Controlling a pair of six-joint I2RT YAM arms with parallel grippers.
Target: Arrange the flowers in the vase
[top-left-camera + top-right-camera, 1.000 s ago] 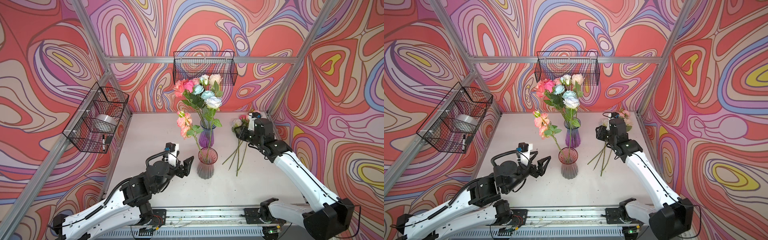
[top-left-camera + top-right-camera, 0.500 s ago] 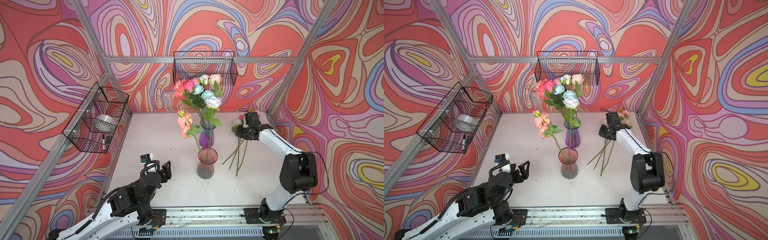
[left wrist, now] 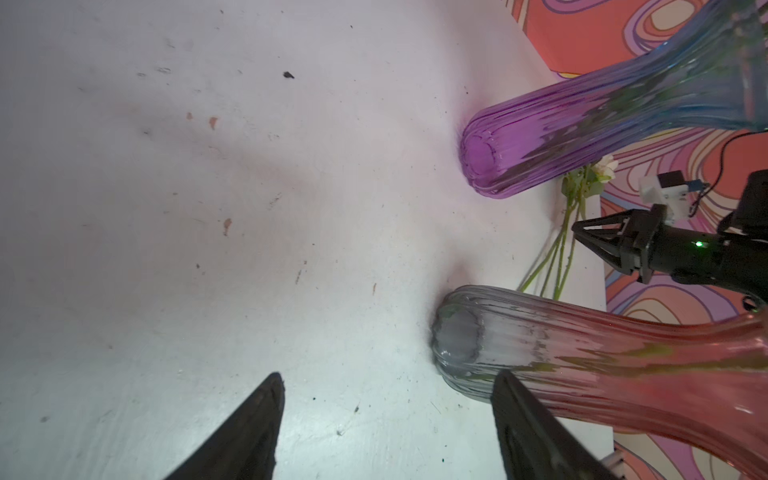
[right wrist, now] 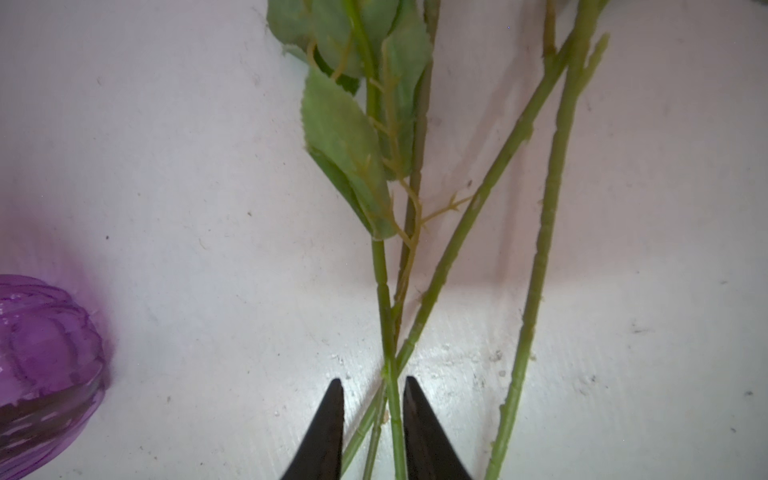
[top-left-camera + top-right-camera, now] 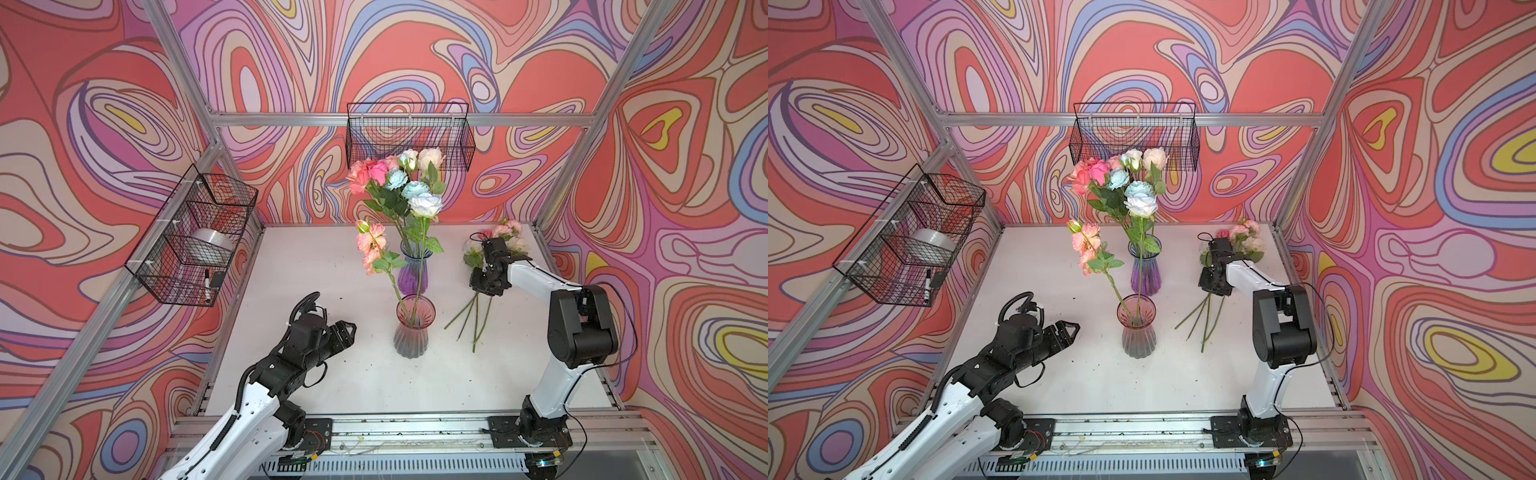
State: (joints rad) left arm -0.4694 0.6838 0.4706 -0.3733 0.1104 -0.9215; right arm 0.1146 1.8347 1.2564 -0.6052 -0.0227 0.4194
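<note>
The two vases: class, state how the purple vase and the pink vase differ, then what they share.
The purple vase holds a full bunch of roses; the pink vase holds far fewer. The purple vase stands behind, the pink vase in front. Both stand upright, ribbed glass.

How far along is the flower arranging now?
Done: a bunch stands in the purple vase, and one pink and one white stem in the pink vase. In hand: the right gripper straddles stems of the loose flowers, not yet pinching. To do: those flowers lie on the table.
</note>
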